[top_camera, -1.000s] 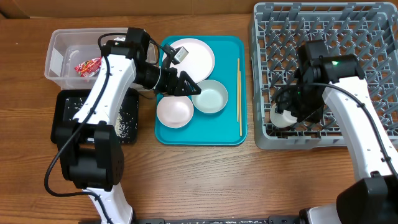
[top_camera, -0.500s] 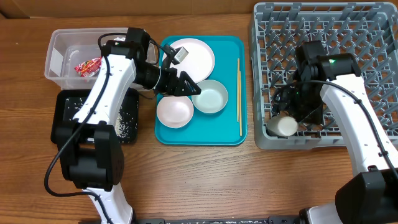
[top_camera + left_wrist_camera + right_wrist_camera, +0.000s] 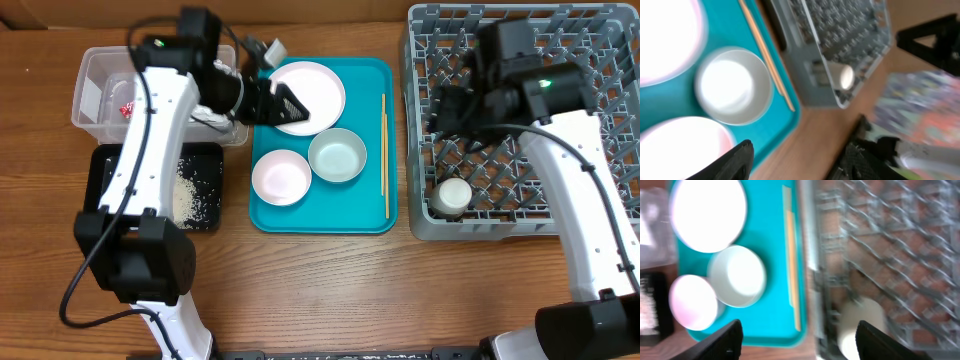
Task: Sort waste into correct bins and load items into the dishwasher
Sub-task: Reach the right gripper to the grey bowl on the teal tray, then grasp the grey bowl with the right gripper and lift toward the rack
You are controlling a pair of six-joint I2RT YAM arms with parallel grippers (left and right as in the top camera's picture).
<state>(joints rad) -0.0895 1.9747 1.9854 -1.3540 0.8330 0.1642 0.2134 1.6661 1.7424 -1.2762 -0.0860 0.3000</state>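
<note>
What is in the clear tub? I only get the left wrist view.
Observer: A red wrapper lies in the tub.
Operator: And the black tray?
Observer: Loose rice is scattered on the black tray.
Operator: What about the right pincer?
Observer: The right pincer hangs open over the rack, holding nothing.

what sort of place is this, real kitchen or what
Probably a robot test bench staged as a dish-clearing station, not a real kitchen: a brown wooden table, a square grey plastic dish rack, a teal rectangular tray of white dishes.
</note>
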